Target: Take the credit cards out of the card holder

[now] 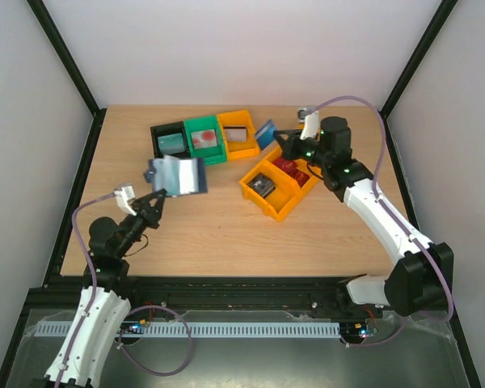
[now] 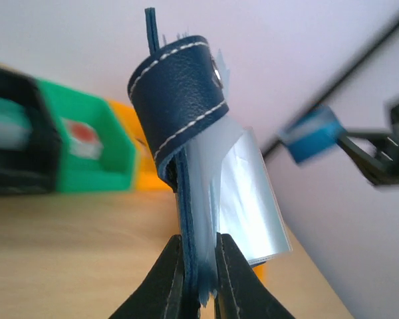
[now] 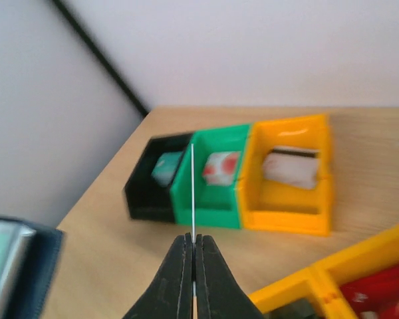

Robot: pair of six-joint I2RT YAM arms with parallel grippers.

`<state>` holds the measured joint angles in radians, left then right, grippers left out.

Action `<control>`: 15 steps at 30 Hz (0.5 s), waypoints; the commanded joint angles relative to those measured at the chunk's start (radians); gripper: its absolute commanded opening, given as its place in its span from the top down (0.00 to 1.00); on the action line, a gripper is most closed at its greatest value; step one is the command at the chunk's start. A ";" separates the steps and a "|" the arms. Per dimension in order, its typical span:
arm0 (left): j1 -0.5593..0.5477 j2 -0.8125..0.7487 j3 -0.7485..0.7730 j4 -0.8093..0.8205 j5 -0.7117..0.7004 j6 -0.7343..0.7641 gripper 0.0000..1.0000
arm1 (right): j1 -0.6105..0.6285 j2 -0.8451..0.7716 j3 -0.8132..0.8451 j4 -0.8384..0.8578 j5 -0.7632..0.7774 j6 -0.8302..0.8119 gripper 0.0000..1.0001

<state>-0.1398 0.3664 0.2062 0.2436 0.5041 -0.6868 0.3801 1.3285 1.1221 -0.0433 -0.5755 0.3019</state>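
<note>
Top: left gripper clamps card holder aloft; right gripper pinches blue card near orange bin. Left wrist: thin edge grip, holder may slip. Right wrist: card edge-on, could twist free.

Left pincer clamped, held aloft, right pincer pinched tight, outstretched

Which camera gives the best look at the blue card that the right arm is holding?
The top external view: the blue card shows its face there, pinched by the right gripper. The right wrist view sees it only edge-on, a thin line. The left wrist view shows it small and blurred.
</note>
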 commanded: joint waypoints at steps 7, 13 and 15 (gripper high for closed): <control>0.118 -0.081 0.040 -0.177 -0.501 0.089 0.98 | -0.194 -0.169 -0.157 0.165 0.376 0.368 0.99; 0.149 -0.092 0.012 -0.161 -0.526 0.092 0.98 | -0.214 -0.231 -0.245 0.209 0.506 0.460 0.98; 0.161 -0.093 0.004 -0.155 -0.530 0.092 0.98 | -0.215 -0.233 -0.253 0.211 0.522 0.474 0.98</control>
<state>-0.0010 0.2874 0.2272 0.0635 0.0219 -0.6128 0.1669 1.1187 0.8879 0.1059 -0.1566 0.6968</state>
